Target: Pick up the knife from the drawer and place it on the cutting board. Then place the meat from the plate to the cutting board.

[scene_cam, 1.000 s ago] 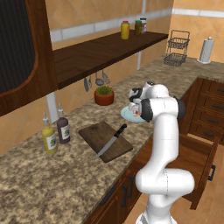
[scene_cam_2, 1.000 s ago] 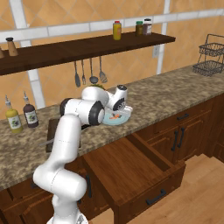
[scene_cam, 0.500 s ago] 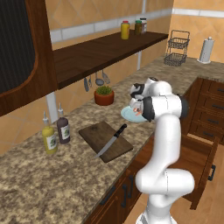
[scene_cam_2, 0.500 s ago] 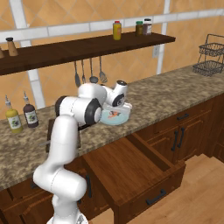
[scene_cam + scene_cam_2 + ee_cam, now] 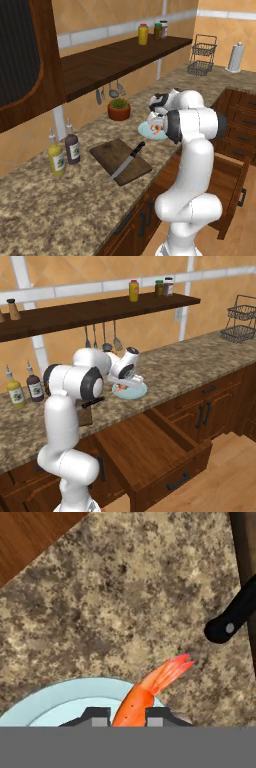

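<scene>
Over the plate [image 5: 60, 699], the fingers [image 5: 100, 716] have narrowed (now pinching the meat [image 5: 150, 689]).

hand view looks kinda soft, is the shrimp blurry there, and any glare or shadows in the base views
Hand view: the shrimp is soft-edged between the finger tips, and the granite counter looks smeared. Left base view: even light, no glare; the knife on the cutting board reads sharply, with a faint shadow. Right base view: flat light, no deep shade under the shelf; the arm hides part of the plate.
</scene>
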### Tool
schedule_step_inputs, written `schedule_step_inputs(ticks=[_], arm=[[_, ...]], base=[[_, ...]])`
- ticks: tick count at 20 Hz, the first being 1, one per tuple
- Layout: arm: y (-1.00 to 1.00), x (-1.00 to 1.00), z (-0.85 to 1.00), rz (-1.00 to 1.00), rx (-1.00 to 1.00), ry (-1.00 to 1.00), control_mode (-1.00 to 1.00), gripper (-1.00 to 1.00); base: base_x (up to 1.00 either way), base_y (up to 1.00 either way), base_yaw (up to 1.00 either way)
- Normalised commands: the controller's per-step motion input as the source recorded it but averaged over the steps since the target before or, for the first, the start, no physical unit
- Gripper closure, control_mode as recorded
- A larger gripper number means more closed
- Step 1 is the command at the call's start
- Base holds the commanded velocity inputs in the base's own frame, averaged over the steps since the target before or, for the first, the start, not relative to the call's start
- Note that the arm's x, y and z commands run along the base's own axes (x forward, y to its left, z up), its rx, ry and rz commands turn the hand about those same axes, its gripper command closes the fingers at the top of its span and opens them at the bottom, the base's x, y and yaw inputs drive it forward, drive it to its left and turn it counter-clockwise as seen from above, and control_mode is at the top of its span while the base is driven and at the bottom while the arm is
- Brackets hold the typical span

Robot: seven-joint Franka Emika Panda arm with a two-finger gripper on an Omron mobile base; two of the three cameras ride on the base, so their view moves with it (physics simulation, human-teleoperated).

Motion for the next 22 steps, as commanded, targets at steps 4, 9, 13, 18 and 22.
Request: schedule_step_inputs(ticks=[4,9,13,18,22], arm=[[0.61,-0.67,0.13,0.00,0.01,-0.07,-1.00,1.00],[0.75,-0.68,0.00,0.00,0.00,-0.04,-1.00,1.00],[0.72,-0.66,0.00,0.00,0.00,-0.01,-1.00,1.00],[0.73,-0.37,0.00,0.00,-0.01,0.00,-1.00,1.00],[0.66,-0.39,-0.11,0.00,-0.04,0.00,-1.00,1.00]], base=[[0.00,0.00,0.00],[0.00,0.00,0.00],[0.00,0.00,0.00],[0.00,0.00,0.00],[0.00,0.00,0.00]])
